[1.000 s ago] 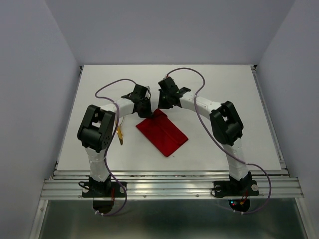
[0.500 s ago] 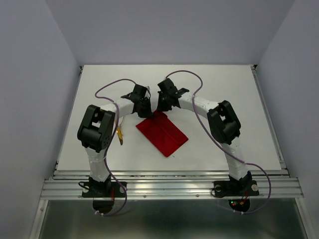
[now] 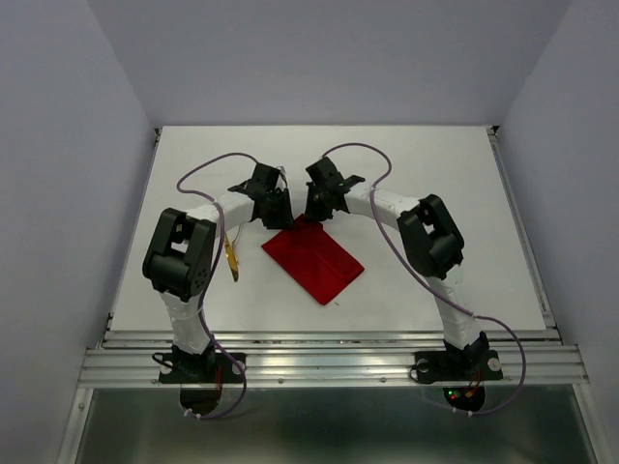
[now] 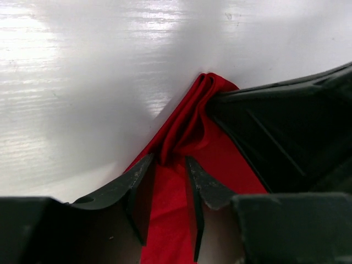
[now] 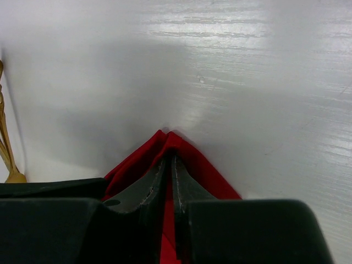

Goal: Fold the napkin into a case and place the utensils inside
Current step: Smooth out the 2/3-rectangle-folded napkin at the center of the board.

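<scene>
Red cloth – the napkin (image 3: 314, 259), folded into a flat rectangle – lies slantwise at the middle of the white surface (image 3: 435, 193), one corner pointing far. Both arms reach in to that far corner. The left fingers (image 4: 135, 179) stand parted, a raised ridge of the cloth between their tips, not pinched. The right fingers (image 5: 148, 187) are pressed almost together on the cloth's far tip, a thin red strip caught between them. The utensils (image 3: 232, 259) lie on the surface just left of the napkin, apart from it – gold metal, beside the left arm.
</scene>
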Controlling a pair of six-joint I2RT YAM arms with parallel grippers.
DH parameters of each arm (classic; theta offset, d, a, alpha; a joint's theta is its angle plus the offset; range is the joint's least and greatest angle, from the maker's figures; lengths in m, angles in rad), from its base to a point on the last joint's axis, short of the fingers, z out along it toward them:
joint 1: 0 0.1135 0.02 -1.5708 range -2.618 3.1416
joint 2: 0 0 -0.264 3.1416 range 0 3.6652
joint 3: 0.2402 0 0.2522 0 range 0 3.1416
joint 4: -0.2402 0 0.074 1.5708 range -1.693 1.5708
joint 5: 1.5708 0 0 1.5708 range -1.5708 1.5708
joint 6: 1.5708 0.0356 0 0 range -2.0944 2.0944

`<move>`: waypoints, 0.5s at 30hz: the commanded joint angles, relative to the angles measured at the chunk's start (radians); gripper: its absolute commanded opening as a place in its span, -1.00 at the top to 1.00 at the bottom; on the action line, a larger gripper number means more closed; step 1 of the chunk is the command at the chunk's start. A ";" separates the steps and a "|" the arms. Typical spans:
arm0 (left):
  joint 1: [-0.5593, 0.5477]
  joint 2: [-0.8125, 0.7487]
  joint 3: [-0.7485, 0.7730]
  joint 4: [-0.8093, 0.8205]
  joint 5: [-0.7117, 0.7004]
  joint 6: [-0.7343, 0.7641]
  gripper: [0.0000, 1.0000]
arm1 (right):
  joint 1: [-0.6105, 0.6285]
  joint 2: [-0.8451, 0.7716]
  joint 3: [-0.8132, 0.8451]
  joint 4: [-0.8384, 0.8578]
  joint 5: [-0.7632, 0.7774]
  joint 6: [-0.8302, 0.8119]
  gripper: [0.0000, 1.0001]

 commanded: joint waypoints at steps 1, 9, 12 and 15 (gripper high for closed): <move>0.007 -0.091 -0.016 -0.020 -0.015 0.002 0.16 | -0.004 0.018 -0.002 0.029 0.025 0.014 0.72; 0.005 -0.076 -0.025 0.012 0.014 -0.030 -0.22 | -0.004 0.006 -0.004 0.034 0.025 0.015 0.72; 0.007 -0.053 -0.021 0.029 0.012 -0.042 -0.22 | -0.004 0.004 0.002 0.034 0.025 0.015 0.71; 0.005 -0.030 -0.016 0.042 0.012 -0.050 -0.19 | -0.004 0.004 0.008 0.034 0.019 0.014 0.71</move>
